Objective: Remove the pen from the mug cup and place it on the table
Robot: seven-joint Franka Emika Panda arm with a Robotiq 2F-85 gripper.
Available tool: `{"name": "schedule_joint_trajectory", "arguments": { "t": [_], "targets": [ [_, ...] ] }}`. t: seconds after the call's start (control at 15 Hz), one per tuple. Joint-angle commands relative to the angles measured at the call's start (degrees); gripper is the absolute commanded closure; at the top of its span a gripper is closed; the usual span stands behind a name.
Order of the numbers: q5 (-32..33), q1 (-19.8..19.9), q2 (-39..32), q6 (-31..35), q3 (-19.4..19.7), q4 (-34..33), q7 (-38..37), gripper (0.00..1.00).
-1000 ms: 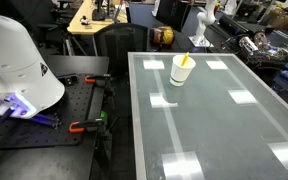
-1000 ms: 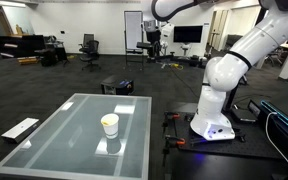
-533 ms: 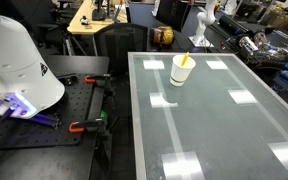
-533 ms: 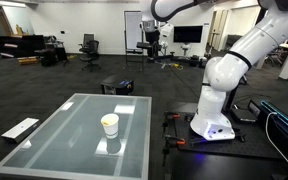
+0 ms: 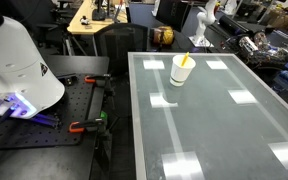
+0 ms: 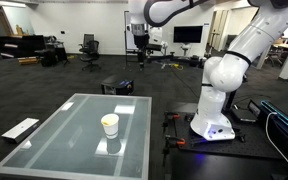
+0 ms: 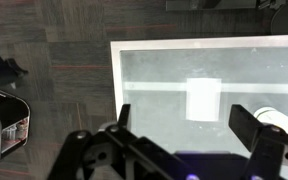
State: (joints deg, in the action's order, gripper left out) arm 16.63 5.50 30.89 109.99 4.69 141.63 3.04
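Observation:
The white mug cup stands on the pale glass table near its far end, with the yellow-orange pen leaning inside it. The cup also shows in an exterior view on the table. My gripper hangs high above the floor, over the table's edge and well away from the cup. In the wrist view my gripper is open and empty, looking down on the table. A white rim at its right finger may be the cup.
The robot's white base stands on a black perforated bench beside the table, with clamps along the bench edge. A brown round object sits beyond the table's far end. Chairs and desks stand in the background.
In the exterior view that shows the arm, the gripper and upper arm have swung to the left. The cup and pen have not moved.

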Motion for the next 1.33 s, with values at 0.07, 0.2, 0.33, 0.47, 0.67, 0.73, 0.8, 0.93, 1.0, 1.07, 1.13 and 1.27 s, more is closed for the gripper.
{"name": "schedule_joint_trajectory", "arguments": {
  "t": [0.07, 0.2, 0.33, 0.47, 0.67, 0.73, 0.8, 0.93, 1.0, 1.07, 1.13, 1.27],
  "targets": [
    [-1.0, -2.8, -4.8, 6.9, -0.8, -1.7, 2.6, 0.0],
    [-2.2, -4.0, -6.4, 12.3, -0.7, -1.4, 3.6, 0.0],
    [-3.6, -4.9, -8.2, 17.1, -0.6, -1.2, 4.7, 0.0],
    [-5.6, -5.7, -9.9, 21.7, -0.6, -0.7, 6.1, 0.0],
    [-8.5, -6.9, -12.2, 27.8, -0.7, -0.1, 8.8, 0.0],
    [-9.6, -7.4, -12.8, 29.6, -0.7, 0.1, 9.8, 0.0],
    [-10.7, -8.0, -13.5, 31.5, -0.7, 0.5, 11.1, 0.0],
    [-13.4, -9.4, -14.7, 34.6, -0.5, 1.0, 14.1, 0.0],
    [-14.7, -10.0, -15.4, 36.3, -0.5, 1.4, 15.7, 0.0],
    [-15.9, -10.6, -15.9, 37.7, -0.6, 1.7, 17.1, 0.0],
    [-17.1, -11.2, -16.5, 39.0, -0.7, 2.1, 18.2, 0.0],
    [-19.3, -12.4, -17.8, 41.0, -0.8, 2.8, 20.5, 0.0]
  ]
}}
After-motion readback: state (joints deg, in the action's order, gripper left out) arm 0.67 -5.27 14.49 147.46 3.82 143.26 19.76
